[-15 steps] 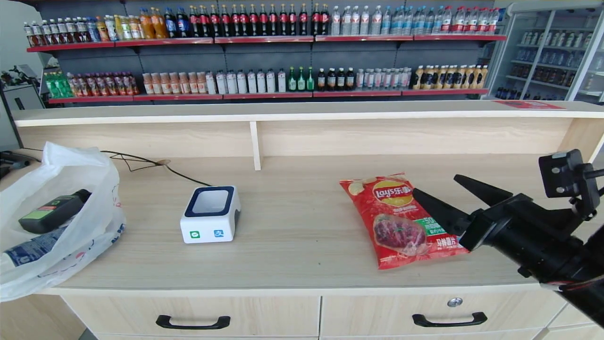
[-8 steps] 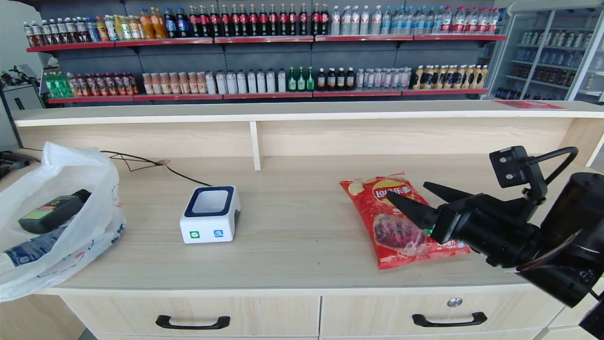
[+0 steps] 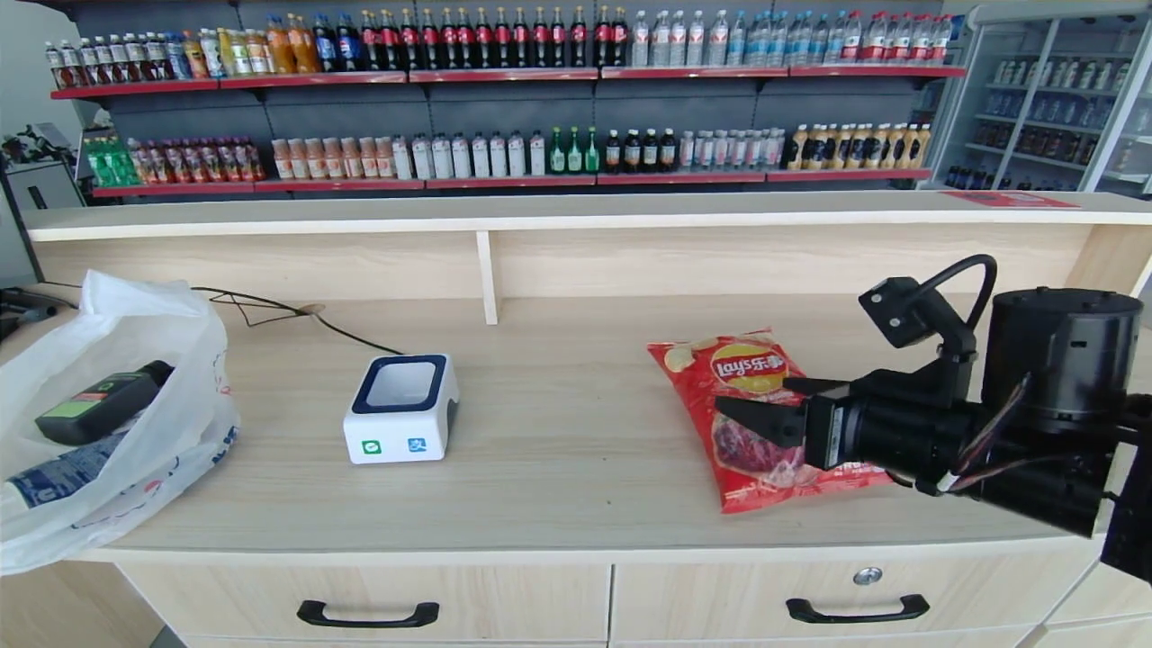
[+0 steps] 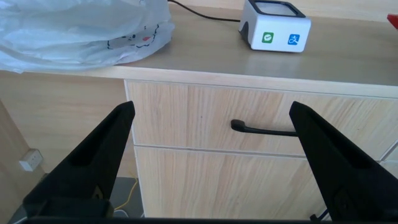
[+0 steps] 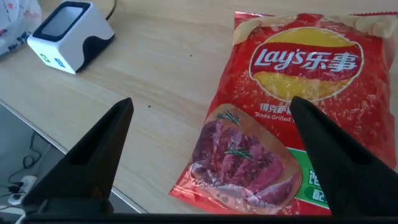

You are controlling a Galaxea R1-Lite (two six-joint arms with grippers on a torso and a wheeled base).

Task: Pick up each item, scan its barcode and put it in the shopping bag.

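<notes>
Status: shopping bag point(image 3: 135, 360) sits at the left end of the counter point(image 3: 576, 504), roughly 9 o'clock from the scanner point(image 3: 400, 418). There are two items inside it: a dark bottle with a green label point(image 3: 101, 402) and a clear bottle with a blue label point(image 3: 58, 481). I count those as done. I can't confirm from here that they were scanned.

The one item left on the counter is the red chip bag point(image 3: 742, 364), at about 3 o'clock from the scanner and well apart from it. It's lying flat, print side up. The whole cycle is still open for it: grasp, scan, bag.

Orientation of the chip bag: the long axis runs about 11 o'clock to 5 o'clock on the counter. The logo end points away from me at 11, toward the back ledge. The bottom seam is near the front edge at 5. No barcode on the visible face, so my guess is it's underneath and will need a flip at the scanner.

Right gripper point(image 3: 754, 396): fingers spread wide, nothing held. It hovers over the lower half of the chip bag with the tips pointing toward 9 o'clock. In the wrist view only the right one of the fingers is over the bag. I can't tell whether they touch it.

Left gripper point(image 4: 211, 107): also wide open and empty. It's parked just above counter level, facing the drawer fronts and a black drawer handle point(image 4: 264, 129).
</notes>
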